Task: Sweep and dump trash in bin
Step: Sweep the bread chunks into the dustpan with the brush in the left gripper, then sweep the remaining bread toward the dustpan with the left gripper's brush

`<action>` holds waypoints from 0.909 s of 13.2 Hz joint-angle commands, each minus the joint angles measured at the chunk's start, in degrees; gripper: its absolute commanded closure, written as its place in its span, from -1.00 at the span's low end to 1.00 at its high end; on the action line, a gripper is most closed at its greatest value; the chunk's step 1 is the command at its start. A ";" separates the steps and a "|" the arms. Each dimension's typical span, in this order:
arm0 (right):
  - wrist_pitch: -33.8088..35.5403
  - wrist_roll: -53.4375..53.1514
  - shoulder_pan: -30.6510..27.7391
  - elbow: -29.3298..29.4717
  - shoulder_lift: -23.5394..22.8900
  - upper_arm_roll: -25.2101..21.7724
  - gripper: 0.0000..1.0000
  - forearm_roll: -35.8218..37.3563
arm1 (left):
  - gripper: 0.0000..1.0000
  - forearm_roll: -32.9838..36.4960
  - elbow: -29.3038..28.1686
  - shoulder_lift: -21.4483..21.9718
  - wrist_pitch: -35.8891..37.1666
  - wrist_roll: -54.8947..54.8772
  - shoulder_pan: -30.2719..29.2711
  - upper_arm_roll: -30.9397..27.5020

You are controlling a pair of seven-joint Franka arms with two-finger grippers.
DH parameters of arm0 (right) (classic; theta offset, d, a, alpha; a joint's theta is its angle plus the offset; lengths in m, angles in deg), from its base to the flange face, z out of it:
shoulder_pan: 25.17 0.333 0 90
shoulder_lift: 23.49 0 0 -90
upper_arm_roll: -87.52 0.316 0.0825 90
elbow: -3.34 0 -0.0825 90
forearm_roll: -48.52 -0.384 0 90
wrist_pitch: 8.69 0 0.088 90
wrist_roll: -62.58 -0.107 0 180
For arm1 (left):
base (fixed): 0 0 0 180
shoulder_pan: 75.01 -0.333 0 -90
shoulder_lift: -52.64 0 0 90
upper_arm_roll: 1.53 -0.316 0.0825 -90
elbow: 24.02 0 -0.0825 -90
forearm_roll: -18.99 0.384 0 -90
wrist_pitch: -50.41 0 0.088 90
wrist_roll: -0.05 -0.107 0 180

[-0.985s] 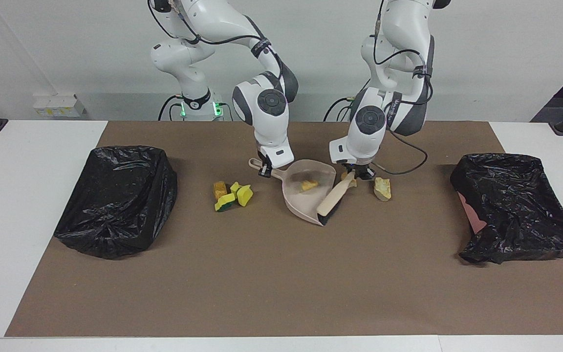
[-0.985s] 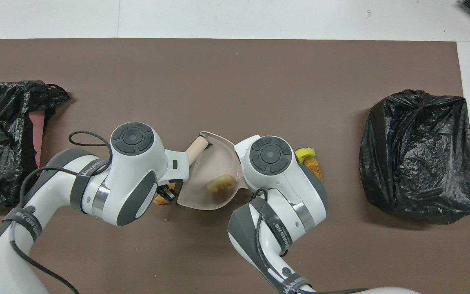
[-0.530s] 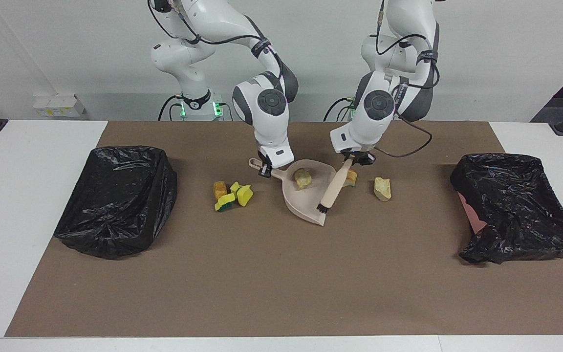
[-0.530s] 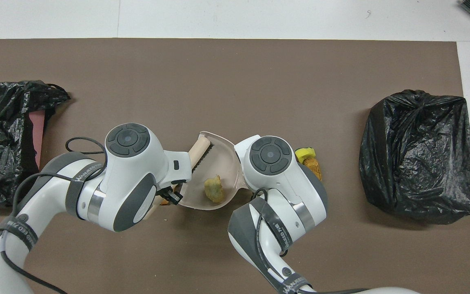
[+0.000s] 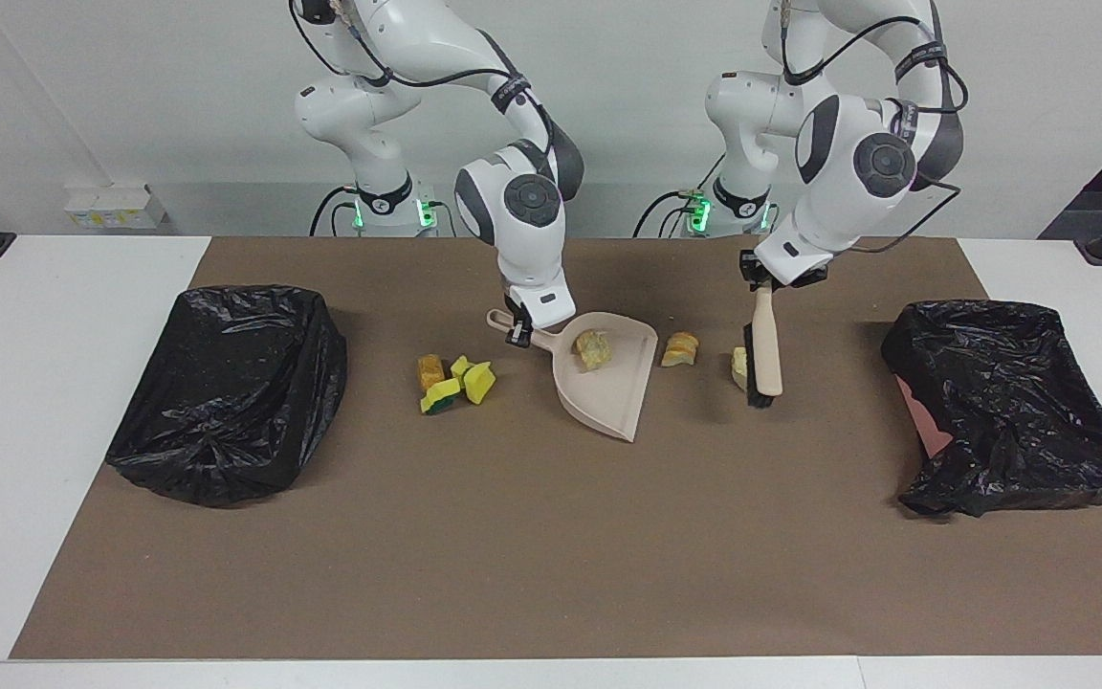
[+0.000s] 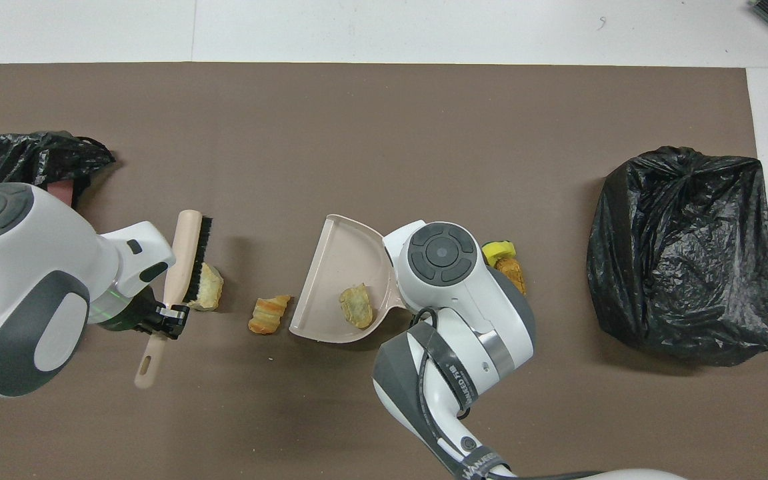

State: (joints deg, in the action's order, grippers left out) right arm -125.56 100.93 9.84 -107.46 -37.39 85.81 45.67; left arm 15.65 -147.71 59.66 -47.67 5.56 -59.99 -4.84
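Observation:
My right gripper [image 5: 516, 332] is shut on the handle of the beige dustpan [image 5: 608, 383], which rests on the brown mat; in the overhead view the wrist hides this gripper. A golden-tan chunk [image 5: 593, 348] lies in the dustpan [image 6: 331, 267]. My left gripper [image 5: 763, 284] is shut on the handle of the beige brush [image 5: 765, 349]. The bristles hang above a pale chunk [image 5: 738, 364] on the side toward the left arm's end. A bread chunk [image 5: 680, 348] lies between that chunk and the dustpan. Yellow-and-green sponge pieces [image 5: 460, 383] and a brown lump [image 5: 430, 369] lie beside the dustpan, toward the right arm's end.
A black-bagged bin [image 5: 226, 392] stands at the right arm's end of the mat. Another bin [image 5: 1010, 402], its bag slumped and a pink wall showing, stands at the left arm's end. White table borders the mat.
My left gripper lifted the brush out of the dustpan and carried it toward the left arm's end, to the pale chunk. The chunk in the dustpan stayed in about the same place. The right arm stayed put.

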 commanded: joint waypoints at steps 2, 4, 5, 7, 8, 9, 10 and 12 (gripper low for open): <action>-1.17 -0.38 -0.04 -1.69 1.41 0.12 1.00 0.30 | 1.00 1.41 -14.18 9.48 -3.78 8.97 -4.64 0.68; -1.25 -0.47 -0.04 -1.69 1.41 0.12 1.00 0.30 | 1.00 1.41 -19.99 9.33 -8.94 17.82 -2.38 1.11; -1.34 -0.64 -0.04 -1.69 1.41 0.12 1.00 0.30 | 1.00 1.41 -22.19 9.24 -12.11 20.83 0.68 1.12; -0.91 -0.82 0.05 -1.78 1.59 0.12 1.00 0.30 | 1.00 1.24 -23.35 8.80 -13.98 26.19 5.70 1.20; -0.82 -0.91 0.05 -1.78 1.59 0.12 1.00 0.30 | 1.00 0.37 -23.53 8.36 -14.51 29.09 9.03 1.20; -0.82 -0.91 0.05 -1.78 1.59 0.12 1.00 0.30 | 1.00 -1.21 -23.44 7.57 -16.43 31.73 11.59 1.20; -0.82 -0.91 -0.04 -1.78 1.59 0.12 1.00 0.39 | 1.00 -3.83 -23.44 6.52 -19.75 34.19 14.40 1.20; -0.82 -0.82 -0.04 -1.87 1.59 0.12 1.00 0.39 | 1.00 -6.84 -22.66 2.40 -25.91 34.57 18.71 1.29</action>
State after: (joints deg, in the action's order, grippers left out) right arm -125.62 100.93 9.84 -107.54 -37.37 85.81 45.67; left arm 11.26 -170.15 65.49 -68.11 39.09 -45.06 -2.72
